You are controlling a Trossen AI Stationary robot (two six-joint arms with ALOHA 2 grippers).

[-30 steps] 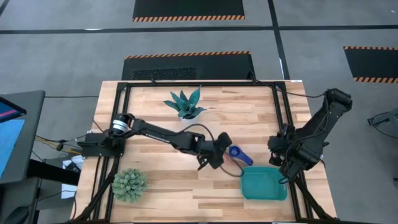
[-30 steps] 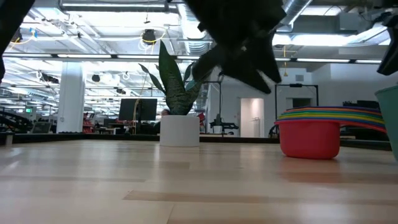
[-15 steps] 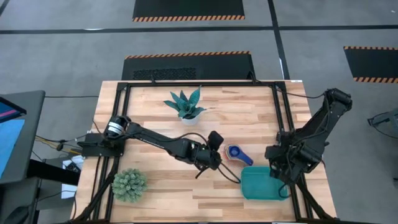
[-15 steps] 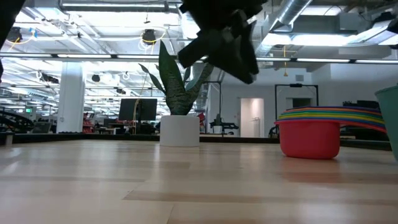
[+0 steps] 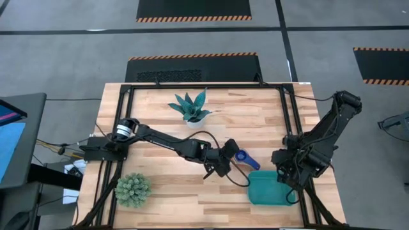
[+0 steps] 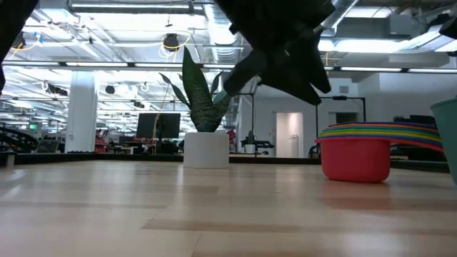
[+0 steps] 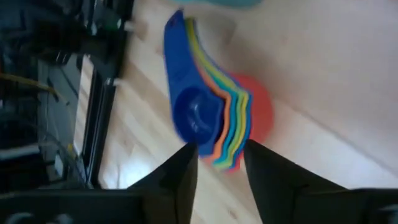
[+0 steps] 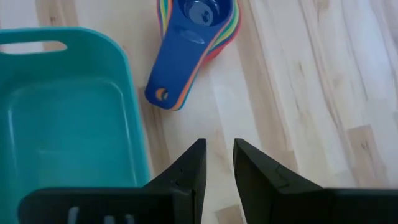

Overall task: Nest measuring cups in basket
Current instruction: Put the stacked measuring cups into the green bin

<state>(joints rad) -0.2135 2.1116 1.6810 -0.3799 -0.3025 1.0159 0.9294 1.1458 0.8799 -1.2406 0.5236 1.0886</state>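
The measuring cups [image 5: 245,157] sit nested in one stack on the table, red cup at the bottom [image 6: 355,158], blue on top, handles pointing toward the basket. The teal basket [image 5: 271,190] stands just near-right of them. My left gripper [image 5: 231,155] hovers open above the stack's left side. In the left wrist view its fingers stand either side of the cups' rim [image 7: 214,134] without touching. My right gripper [image 8: 217,158] hangs over the table beside the basket's far-left corner [image 8: 93,43], fingers a narrow gap apart, holding nothing.
A spiky potted plant [image 5: 190,107] stands near the far edge and a round green plant [image 5: 133,189] at the near-left corner. A cable [image 5: 239,179] loops from the left arm toward the basket. Bare wood lies between the plants and the cups.
My left gripper drew back toward the table's left, away from the cups, then swung right again and now hangs over the stack's left side. The cups and the basket stayed where they were. My right arm shifted slightly toward the basket.
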